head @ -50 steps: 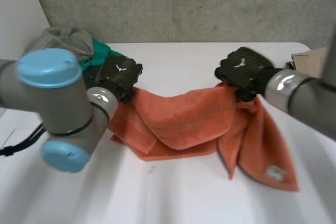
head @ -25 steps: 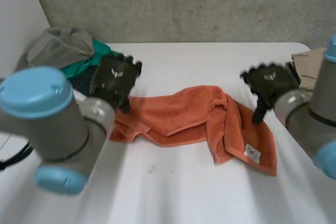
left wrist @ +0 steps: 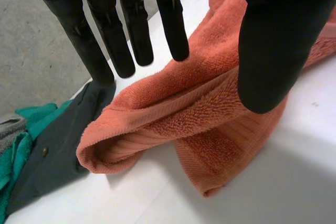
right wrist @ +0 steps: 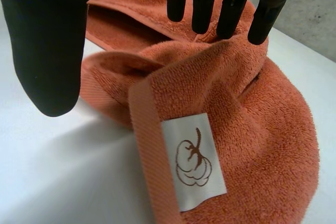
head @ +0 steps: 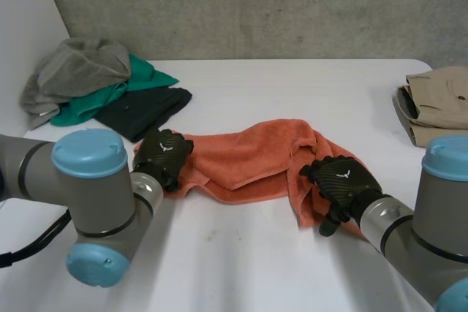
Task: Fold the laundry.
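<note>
Crumpled orange terry towel (head: 248,153) spread across the white tabletop (head: 241,268), a hand held wide at each end.
The right hand (head: 340,183) is held, fingers straight, over the end bearing a white sewn label (right wrist: 193,158), with nothing gripped. The left hand (head: 164,155) is likewise splayed over the opposite end. Farther back, a heap of grey, green and dark clothes (head: 102,85) and folded beige trousers (head: 435,104) are seen.
</note>
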Robot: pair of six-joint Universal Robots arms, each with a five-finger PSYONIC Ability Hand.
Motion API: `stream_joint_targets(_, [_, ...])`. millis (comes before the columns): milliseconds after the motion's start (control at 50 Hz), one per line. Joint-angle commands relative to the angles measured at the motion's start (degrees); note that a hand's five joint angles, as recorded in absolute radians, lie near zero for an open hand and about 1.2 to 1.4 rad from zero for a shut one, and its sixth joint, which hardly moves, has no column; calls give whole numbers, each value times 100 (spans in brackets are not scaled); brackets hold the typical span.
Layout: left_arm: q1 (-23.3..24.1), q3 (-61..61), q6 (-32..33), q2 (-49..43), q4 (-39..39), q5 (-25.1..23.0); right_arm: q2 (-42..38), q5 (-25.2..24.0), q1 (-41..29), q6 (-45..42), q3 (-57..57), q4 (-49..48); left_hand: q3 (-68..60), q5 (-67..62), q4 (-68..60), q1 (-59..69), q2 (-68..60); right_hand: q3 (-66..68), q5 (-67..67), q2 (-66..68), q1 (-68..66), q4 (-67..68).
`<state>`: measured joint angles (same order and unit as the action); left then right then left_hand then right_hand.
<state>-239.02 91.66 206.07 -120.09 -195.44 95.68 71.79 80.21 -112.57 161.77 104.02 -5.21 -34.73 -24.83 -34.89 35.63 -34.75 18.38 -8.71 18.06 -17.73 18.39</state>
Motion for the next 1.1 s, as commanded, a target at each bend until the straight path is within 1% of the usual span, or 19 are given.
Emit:
stream_joint_targets(20, [-31,-333,64,-419,50,3,-341,73,-29,-392,-119,-129,-1500,-1490,-1484,1410,-1498,768,-735,799,-833,766])
stream_joint_targets(120, [-31,-465,275,-577,41,3,-587,38,-116,-445,-233,-260,-2727,-2717,-2711,2637,-2725,1121,-1088,1153,-1186,1120])
stream_joint_targets(140, [-39,-491,336,-586,50,-6,-613,38,-134,-445,-250,-287,-3362,-3352,-3346,3272,-3360,1188,-1155,1220,-1253,1187])
stream_joint_targets(200, [-40,-492,425,-577,50,3,-684,21,-222,-454,-312,-392,-4509,-4498,-4493,4418,-4506,1440,-1407,1471,-1505,1439])
stream_joint_targets(320, [4,-386,460,-472,120,29,-789,12,-371,-454,-461,-489,-4527,-4517,-4511,4437,-4525,2968,-2935,2999,-3033,2966])
stream_joint_targets(380, [13,-220,460,-183,374,38,-860,12,-415,-454,-567,-481,-4527,-4517,-4511,4437,-4525,3777,-3744,3809,-3842,3776])
stream_joint_targets(460, [13,26,407,222,691,38,-913,-6,-424,-454,-646,-446,-4527,-4517,-4511,4437,-4525,5441,-5408,5472,-5506,5439])
stream_joint_targets(480, [31,140,390,379,796,38,-921,-6,-424,-471,-655,-445,-4527,-4517,-4511,4437,-4525,6155,-6122,6186,-6220,6153])
stream_joint_targets(500, [31,202,390,468,840,38,-921,-6,-415,-497,-655,-437,-4527,-4517,-4511,4437,-4525,6162,-6129,6194,-6227,6161])
stream_joint_targets(640, [48,563,390,1180,1078,29,-842,3,-345,-1235,-576,-340,-4346,-4336,-4330,4256,-4344,6162,-6129,6194,-6227,6161])
stream_joint_targets(660, [40,572,381,1242,1078,29,-816,12,-336,-1497,-541,-253,-3295,-3285,-3279,3205,-3293,6162,-6129,6194,-6227,6161])
stream_joint_targets(680, [13,598,372,1355,1078,21,-781,12,-336,-1630,-532,-174,-1569,-1559,-1553,1479,-1567,6162,-6129,6194,-6227,6161])
stream_joint_targets(760, [-83,572,390,1453,999,29,-246,-15,-328,-2307,-365,458,562,572,578,-652,564,6162,-6129,6194,-6227,6161])
stream_joint_targets(860, [-382,502,416,1392,964,3,256,-14,-144,-2984,-312,1407,669,679,685,-759,671,6162,-6129,6194,-6227,6161])
stream_joint_targets(980, [-426,273,434,795,806,-120,511,12,-29,-2959,-321,1576,534,545,550,-625,537,6162,-6129,6194,-6227,6161])
stream_joint_targets(1000, [-435,238,434,716,771,-164,537,20,-29,-2889,-321,1541,517,528,533,-608,520,5485,-5452,5517,-5550,5484])
stream_joint_targets(1020, [-435,203,442,619,736,-216,546,29,-37,-2688,-312,1445,517,528,533,-607,520,3280,-3247,3312,-3345,3279])
stream_joint_targets(1040, [-444,116,443,444,657,-313,546,55,-37,-2564,-312,1401,467,478,483,-557,470,2426,-2392,2457,-2491,2424])
stream_joint_targets(1100, [-470,-8,451,153,534,-427,546,38,-37,-2091,-312,1321,417,427,433,-507,419,1092,-1059,1124,-1157,1091])
